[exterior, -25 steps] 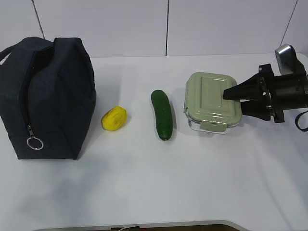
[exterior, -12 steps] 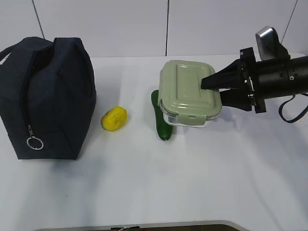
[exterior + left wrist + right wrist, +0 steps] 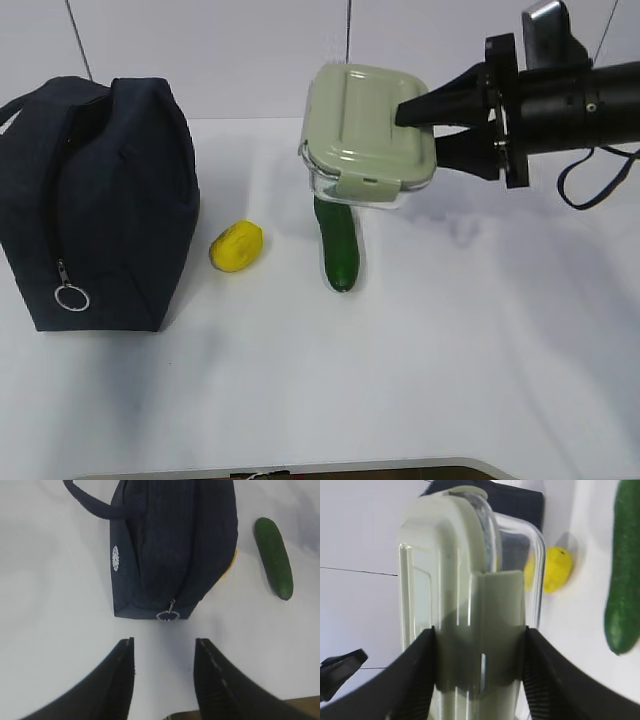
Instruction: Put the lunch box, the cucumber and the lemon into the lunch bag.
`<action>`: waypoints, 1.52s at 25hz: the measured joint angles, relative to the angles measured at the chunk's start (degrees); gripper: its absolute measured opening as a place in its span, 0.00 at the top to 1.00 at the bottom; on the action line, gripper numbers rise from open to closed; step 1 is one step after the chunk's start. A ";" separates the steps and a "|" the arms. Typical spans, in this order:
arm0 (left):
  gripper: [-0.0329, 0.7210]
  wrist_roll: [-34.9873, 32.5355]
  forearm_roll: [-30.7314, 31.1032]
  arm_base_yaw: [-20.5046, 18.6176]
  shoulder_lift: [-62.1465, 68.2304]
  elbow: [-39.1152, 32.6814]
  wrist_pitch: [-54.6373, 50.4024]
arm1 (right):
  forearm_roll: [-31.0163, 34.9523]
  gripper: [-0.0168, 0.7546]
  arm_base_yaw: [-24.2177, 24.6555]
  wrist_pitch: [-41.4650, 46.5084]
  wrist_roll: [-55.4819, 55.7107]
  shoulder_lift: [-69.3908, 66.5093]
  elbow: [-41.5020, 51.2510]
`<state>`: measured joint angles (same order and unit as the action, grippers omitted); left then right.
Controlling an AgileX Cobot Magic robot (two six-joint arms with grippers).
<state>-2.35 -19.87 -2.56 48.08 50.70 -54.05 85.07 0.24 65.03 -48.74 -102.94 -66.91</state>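
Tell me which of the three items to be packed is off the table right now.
The lunch box: the right gripper holds it in the air, tilted, above the far end of the cucumber. The cucumber and the lemon both lie on the table.

Lunch bag left on desk; lemon beside it; cucumber right of lemon; lunch box above cucumber.
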 joint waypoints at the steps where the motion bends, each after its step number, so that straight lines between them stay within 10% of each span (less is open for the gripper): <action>1: 0.56 0.00 0.00 0.00 2.20 1.12 0.29 | 0.00 0.47 -0.29 0.14 0.40 0.00 -0.94; 38: 0.52 -12.68 -5.38 0.00 48.80 31.58 -1.90 | -0.36 0.47 -3.35 1.72 4.33 0.00 -8.40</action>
<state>-15.04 -25.24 -2.56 96.88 82.28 -55.95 84.71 -3.11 66.74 -44.41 -102.94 -75.32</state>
